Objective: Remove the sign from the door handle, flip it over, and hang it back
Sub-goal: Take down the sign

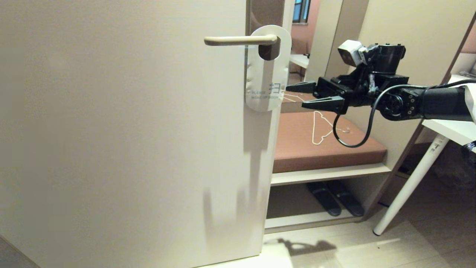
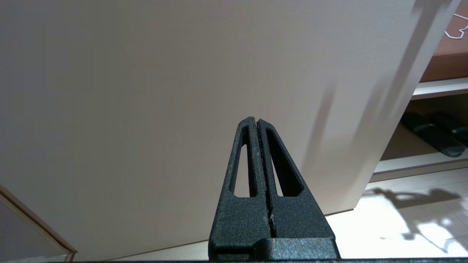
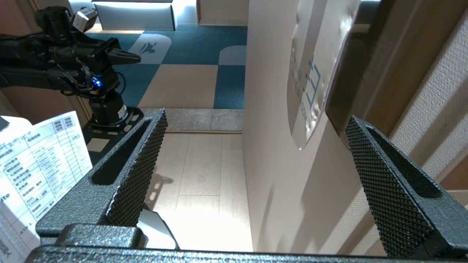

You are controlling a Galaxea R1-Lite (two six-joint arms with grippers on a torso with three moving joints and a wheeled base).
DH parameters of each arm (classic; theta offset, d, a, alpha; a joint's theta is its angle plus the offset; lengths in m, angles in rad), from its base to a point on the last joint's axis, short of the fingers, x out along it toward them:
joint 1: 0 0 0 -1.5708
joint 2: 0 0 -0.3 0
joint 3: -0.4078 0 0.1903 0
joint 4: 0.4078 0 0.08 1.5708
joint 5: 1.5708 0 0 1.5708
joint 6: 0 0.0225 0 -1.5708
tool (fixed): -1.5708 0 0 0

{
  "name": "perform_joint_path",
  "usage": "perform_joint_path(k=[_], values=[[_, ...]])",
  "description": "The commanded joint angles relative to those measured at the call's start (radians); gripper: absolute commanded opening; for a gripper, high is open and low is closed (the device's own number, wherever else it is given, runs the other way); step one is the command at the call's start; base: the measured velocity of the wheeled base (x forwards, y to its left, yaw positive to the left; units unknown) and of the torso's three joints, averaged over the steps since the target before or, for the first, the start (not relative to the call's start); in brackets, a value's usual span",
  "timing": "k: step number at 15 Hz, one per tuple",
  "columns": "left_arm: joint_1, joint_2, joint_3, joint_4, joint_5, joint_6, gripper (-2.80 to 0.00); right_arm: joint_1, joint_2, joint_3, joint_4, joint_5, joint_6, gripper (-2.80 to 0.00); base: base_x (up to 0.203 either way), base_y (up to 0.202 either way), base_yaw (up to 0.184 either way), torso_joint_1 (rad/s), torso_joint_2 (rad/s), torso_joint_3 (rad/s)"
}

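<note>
The sign [image 1: 267, 70] hangs by its large hole on the door handle [image 1: 240, 40], white face outward with blue lettering low down, lying flat against the door [image 1: 122, 130] close to its free edge. Hung that way it leaves its lower, rounded end free, which seems the natural place to pinch it before lifting it off the lever.

The right gripper [image 1: 295, 95] is level with that lower end, just beside the door's edge, reaching in horizontally with its jaws spread wide and empty. In the right wrist view the sign's edge [image 3: 310, 91] lies ahead of the gap between the two textured fingers [image 3: 135, 164], not yet between them; I judge this an approach lined up to straddle the card.

The left gripper [image 2: 257, 122] is parked low in front of the door's lower part, jaws pressed together on nothing
</note>
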Motion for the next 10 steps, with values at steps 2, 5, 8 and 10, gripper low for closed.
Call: perform_joint_path(k=[2, 5, 8, 10], values=[[0.001, 0.001, 0.000, 0.000, 0.000, 0.000, -2.80, 0.011, 0.035, -0.039, -0.002, -0.008, -0.001, 0.00, 0.000, 0.000, 0.000, 0.000, 0.00, 0.000], [0.001, 0.001, 0.000, 0.000, 0.000, 0.000, -2.80, 0.028, 0.052, -0.075, -0.002, -0.019, -0.001, 0.00, 0.000, 0.000, 0.000, 0.000, 0.00, 0.000], [0.001, 0.001, 0.000, 0.000, 0.000, 0.000, -2.80, 0.047, 0.037, -0.075, -0.001, -0.019, 0.001, 0.00, 0.000, 0.000, 0.000, 0.000, 0.00, 0.000], [0.001, 0.001, 0.000, 0.000, 0.000, 0.000, -2.80, 0.070, 0.025, -0.074, -0.001, -0.019, 0.001, 0.00, 0.000, 0.000, 0.000, 0.000, 0.00, 0.000]])
